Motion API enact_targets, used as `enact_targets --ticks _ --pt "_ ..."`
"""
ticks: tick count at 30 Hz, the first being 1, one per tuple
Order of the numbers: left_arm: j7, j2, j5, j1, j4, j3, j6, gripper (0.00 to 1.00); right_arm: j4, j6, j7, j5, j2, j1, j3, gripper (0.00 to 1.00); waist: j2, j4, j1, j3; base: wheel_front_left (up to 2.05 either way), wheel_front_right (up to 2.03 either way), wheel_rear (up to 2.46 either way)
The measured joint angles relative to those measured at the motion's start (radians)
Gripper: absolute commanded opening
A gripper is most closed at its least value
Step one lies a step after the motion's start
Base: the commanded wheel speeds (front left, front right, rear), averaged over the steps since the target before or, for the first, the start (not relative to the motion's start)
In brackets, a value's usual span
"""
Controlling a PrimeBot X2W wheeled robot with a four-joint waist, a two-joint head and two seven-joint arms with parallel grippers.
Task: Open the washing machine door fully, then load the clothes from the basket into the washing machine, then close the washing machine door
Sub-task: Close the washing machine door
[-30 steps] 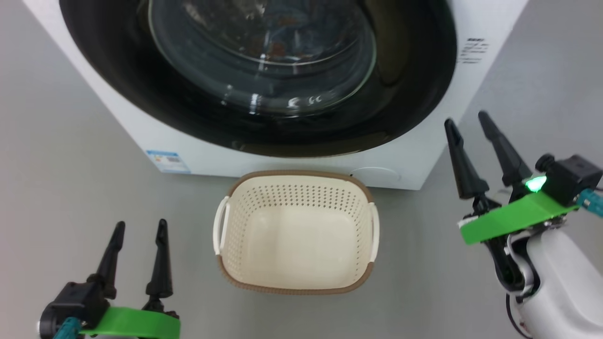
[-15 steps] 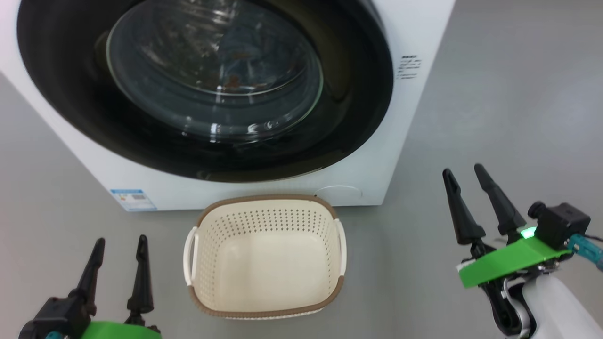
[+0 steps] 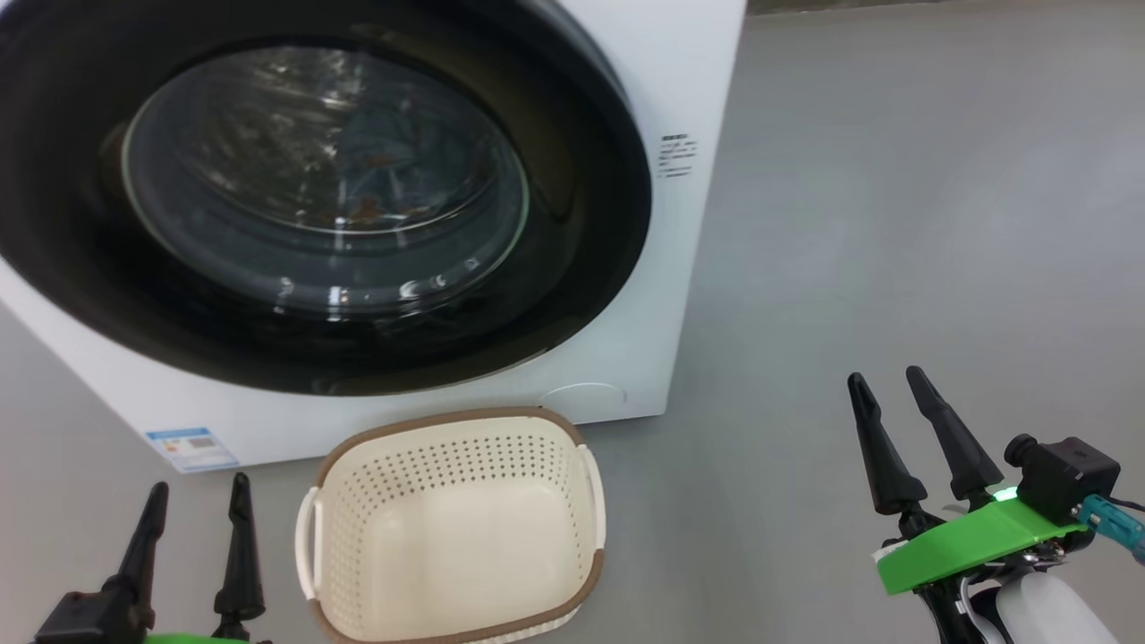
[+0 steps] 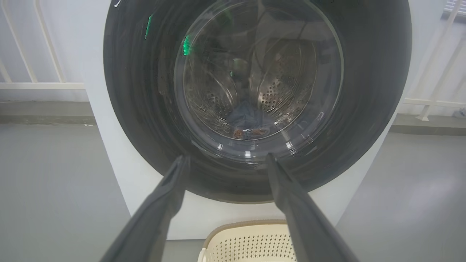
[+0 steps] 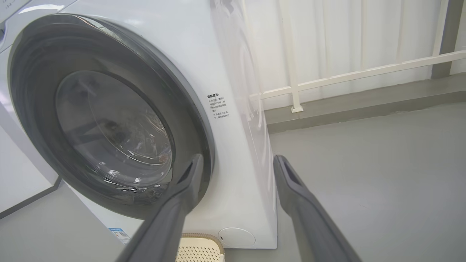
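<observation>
Head-camera view of the left gripper (image 3: 199, 483) at lower left and the right gripper (image 3: 886, 374) at lower right, both pointing up with dark tapered fingers spread wide, gripping nothing. Between them, nearer the left, the oval perforated cream basket (image 3: 447, 419), brown-rimmed, handles at either side, just before the boxy white washing machine (image 3: 689, 72). Above it, shut and facing forward, the round glossy black door (image 3: 581, 179), with blue clothes (image 4: 247, 116) behind its bulging glass.
</observation>
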Motion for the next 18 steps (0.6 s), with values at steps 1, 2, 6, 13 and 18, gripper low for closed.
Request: enact_targets --ticks 1,2,6,13,18 --pt "0.0 0.001 0.001 0.0 0.0 0.003 0.0 1.0 0.0 0.0 0.0 -0.001 0.0 0.003 0.0 1.0 0.0 -0.007 0.0 -0.002 0.0 0.0 0.0" --pt "0.0 0.001 0.001 0.0 0.0 0.007 0.0 1.0 0.0 0.0 0.0 -0.001 0.0 0.004 -0.001 1.0 0.0 -0.014 0.0 -0.004 0.0 0.0 0.0" --pt "0.0 0.001 0.007 0.002 0.0 0.02 0.0 1.0 -0.002 0.0 0.0 -0.001 0.0 0.026 -0.003 1.0 0.0 -0.039 0.0 -0.014 0.0 0.0 0.0" --pt "0.0 0.001 0.008 0.024 0.001 0.051 0.0 1.0 -0.003 0.0 0.0 -0.001 0.0 0.042 -0.004 1.0 0.0 -0.08 0.0 -0.033 0.0 0.0 0.0" --pt "0.0 0.0 0.017 0.037 0.004 0.062 0.0 1.0 -0.006 0.0 0.0 -0.001 0.0 0.052 -0.01 1.0 0.0 -0.1 0.0001 -0.039 0.0 0.0 0.0"
